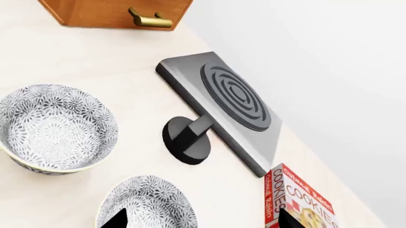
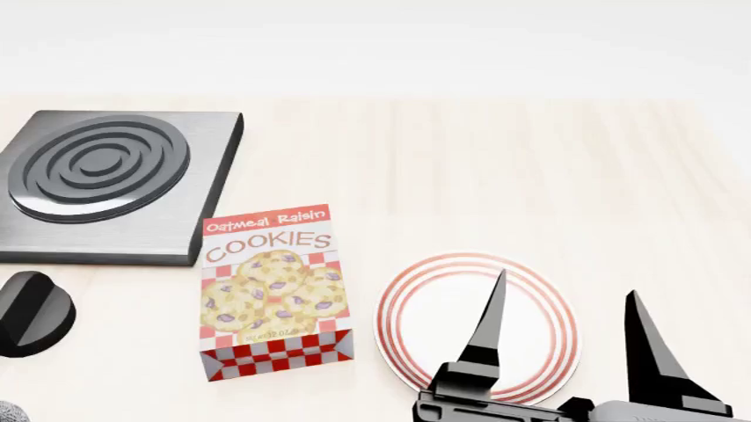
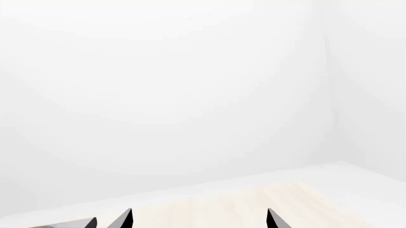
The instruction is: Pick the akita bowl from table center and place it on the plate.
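Two alike akita bowls with a black-and-white flower pattern show in the left wrist view; I cannot tell which is the table-center one. One bowl (image 1: 149,204) lies just ahead of my open left gripper (image 1: 201,221), one fingertip (image 1: 120,219) over its rim. The other bowl (image 1: 57,128) stands farther off. The white plate (image 2: 399,330) with red rings lies on the table right of the cookie box. My right gripper (image 2: 567,286) hovers open above the plate, holding nothing; its tips (image 3: 199,214) face the wall.
A grey stove plate (image 2: 105,189) with a black knob (image 2: 30,312) sits at the left. An Oatmeal Raisin cookie box (image 2: 273,290) lies between stove and plate. A wooden drawer with a brass handle (image 1: 149,20) stands beyond the bowls. A white wall backs the table.
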